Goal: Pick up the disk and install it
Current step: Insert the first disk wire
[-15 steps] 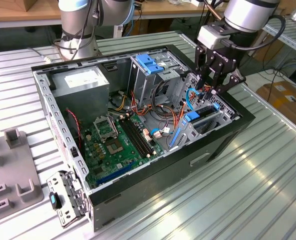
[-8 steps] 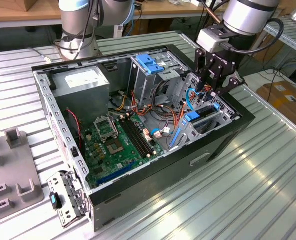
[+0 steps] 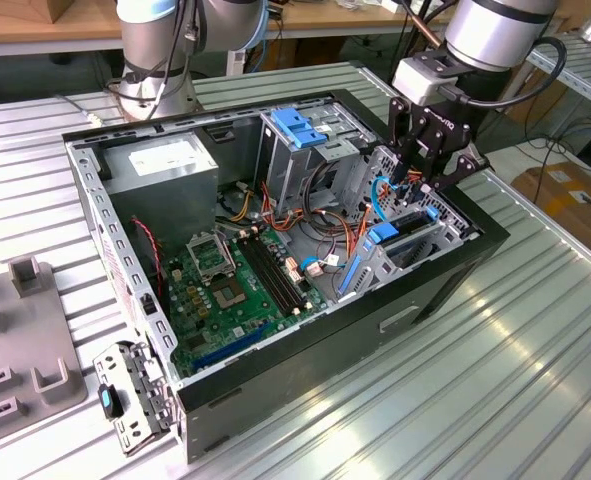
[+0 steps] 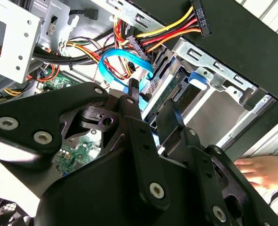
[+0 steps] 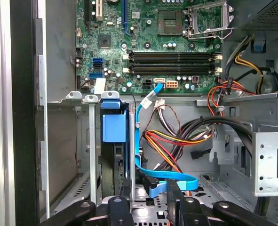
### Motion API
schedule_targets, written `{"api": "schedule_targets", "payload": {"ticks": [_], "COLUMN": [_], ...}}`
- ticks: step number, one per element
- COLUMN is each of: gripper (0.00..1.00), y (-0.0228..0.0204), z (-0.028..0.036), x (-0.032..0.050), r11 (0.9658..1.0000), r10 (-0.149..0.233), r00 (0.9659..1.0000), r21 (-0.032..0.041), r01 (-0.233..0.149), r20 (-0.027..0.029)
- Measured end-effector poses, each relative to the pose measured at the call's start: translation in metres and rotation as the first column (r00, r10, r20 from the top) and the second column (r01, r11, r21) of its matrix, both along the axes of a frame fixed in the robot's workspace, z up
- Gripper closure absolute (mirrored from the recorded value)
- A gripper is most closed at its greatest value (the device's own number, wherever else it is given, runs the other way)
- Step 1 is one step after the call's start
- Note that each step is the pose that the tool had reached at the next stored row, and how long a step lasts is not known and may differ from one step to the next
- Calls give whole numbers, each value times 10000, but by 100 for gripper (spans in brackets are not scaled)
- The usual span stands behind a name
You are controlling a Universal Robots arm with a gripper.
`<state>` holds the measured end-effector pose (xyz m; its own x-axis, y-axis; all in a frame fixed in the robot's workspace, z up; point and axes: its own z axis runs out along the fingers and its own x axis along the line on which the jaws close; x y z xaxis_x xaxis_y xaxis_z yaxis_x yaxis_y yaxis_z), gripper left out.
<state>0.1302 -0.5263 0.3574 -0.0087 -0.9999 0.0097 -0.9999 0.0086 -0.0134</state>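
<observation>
Seating the disk (image 3: 407, 240) in its bay (image 5: 92, 150) is judged to be the step in hand. The disk stands on edge in the bay, directly below the claw (image 3: 427, 190), and appears close to fully home.

The claw's fingers (image 5: 126, 190) stand apart with a clear gap between them, and nothing is clamped in that gap. In the first wrist view the disk's blue carrier lies just outside one finger. Whether the two touch cannot be told.

Any further move, by judgement, calls for a straight path along the bay slot. It also needs clearance from the blue cable (image 5: 137, 136), which loops just beyond the fingertips.

Farther from the claw, a bundle of coloured wires (image 5: 176, 141) crosses the inside of the case (image 3: 305, 370). Beyond the bundle lies the circuit board (image 5: 153, 42).

The bay walls hide the disk's label and lower end, so latching cannot be confirmed. In the second wrist view a hand (image 4: 266, 172), blurred and cut off, rests outside the case.
</observation>
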Motion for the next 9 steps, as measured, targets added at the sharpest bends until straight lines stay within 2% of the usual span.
{"api": "schedule_targets", "payload": {"ticks": [3,4,5,6,7,9], "gripper": [58,65,65,78,84,84], "y": [0,0,0,0,0,0], "z": [-1,-1,-1,-1,-2,-2], "x": [0,0,0,0,0,0], "r11": [10000,10000,10000,10000,10000,10000], "r10": [0,-1,0,-1,0,0], "r00": [10000,10000,10000,10000,10000,10000], "r21": [0,0,1,0,0,-1], "r01": [0,1,0,1,0,0], "r20": [0,0,0,0,0,0]}}
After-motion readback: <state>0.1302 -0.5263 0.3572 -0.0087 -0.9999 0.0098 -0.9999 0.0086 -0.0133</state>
